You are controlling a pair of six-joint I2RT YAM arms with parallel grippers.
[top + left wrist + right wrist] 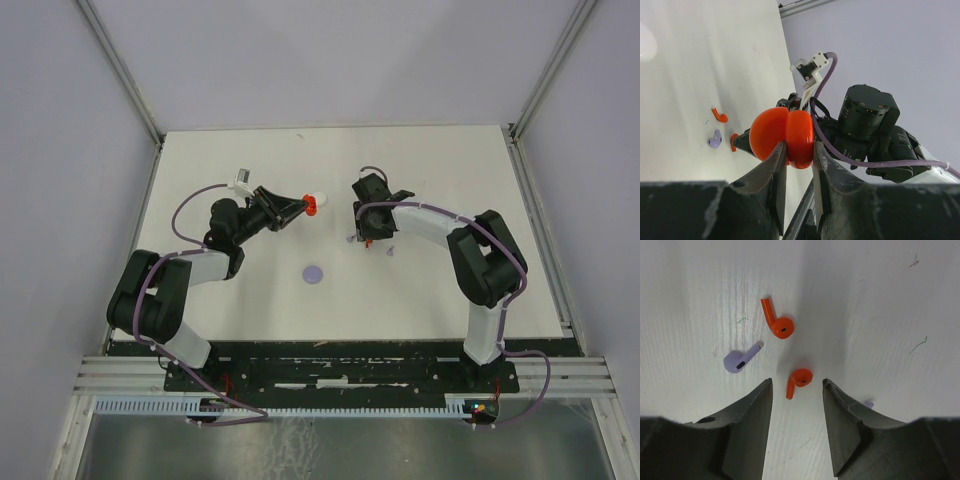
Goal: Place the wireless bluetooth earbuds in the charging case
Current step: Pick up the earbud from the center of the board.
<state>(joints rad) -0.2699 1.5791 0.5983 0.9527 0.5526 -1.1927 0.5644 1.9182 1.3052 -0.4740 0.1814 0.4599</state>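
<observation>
item 1: left gripper [799, 148] [300, 207]. jaws closed on the red case [785, 137] [311, 205], 1 finger on each side of it. the case is round and shows 2 bulging halves with a seam between them; whether it is latched cannot be told. in the top view a round white disc lies on the table just beside it, nearly as big as the purple disc.

item 2: right gripper [796, 382] [368, 238]. jaws open, pointing down at the table [440, 170], holding nothing.

item 3: near red earbud [799, 378]. lies on the table between the 2 open fingers, touching neither, stem toward the camera.

item 4: far red earbud [777, 322] [719, 116]. lies on the table just beyond the near one, apart from it.

item 5: purple earbud [740, 360] [715, 140]. lies on the table beside the left fingertip, outside the jaws.

item 6: purple scrap [868, 403]. partly hidden behind the right finger; shape unclear.

item 7: purple disc [315, 273]. flat on the table between the 2 arms, well apart from both grippers.
</observation>
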